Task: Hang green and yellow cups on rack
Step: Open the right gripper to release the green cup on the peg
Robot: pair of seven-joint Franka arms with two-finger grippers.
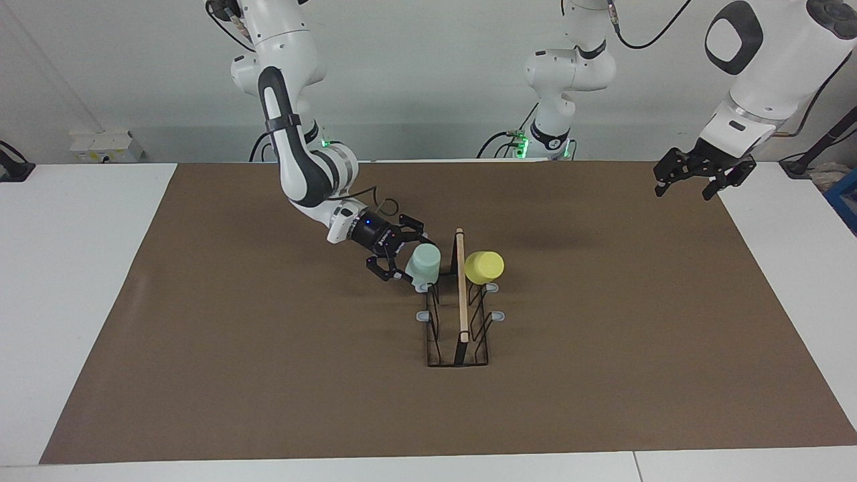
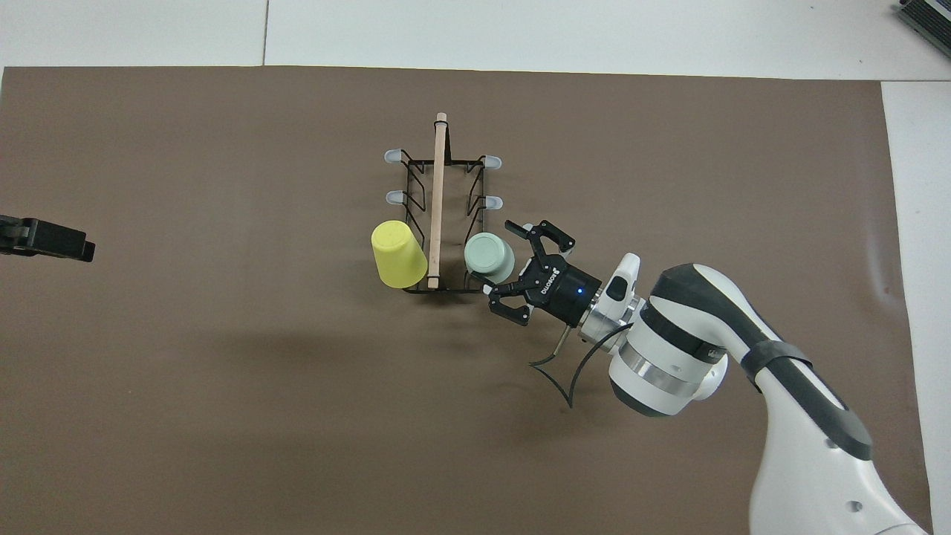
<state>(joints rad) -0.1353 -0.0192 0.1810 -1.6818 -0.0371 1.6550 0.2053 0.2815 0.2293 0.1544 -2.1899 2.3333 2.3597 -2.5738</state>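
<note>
On the brown-covered table (image 1: 201,375), both cups hang from the rack, one on each side of its rod.

Midway across the table the rack (image 1: 458,348) stands with its wooden rod (image 1: 461,288) running lengthwise from the robots' end outward, its long axis pointing straight away from them. The green cup (image 1: 424,263) sits on the prong pair nearest the robots, on the side toward the right arm's end; the yellow cup (image 1: 483,267) sits on the matching prong toward the left arm's end. Each cup lies tilted, the yellow one's closed base pointing outward from the rod (its mouth faces the frame), the green one's tipping toward the rod. The right tool (image 1: 392,258) is just beside the green cup, fingers spread, one fingertip against it. The left tool (image 1: 703,177) waits raised over the table's edge, fingers spread.
</note>
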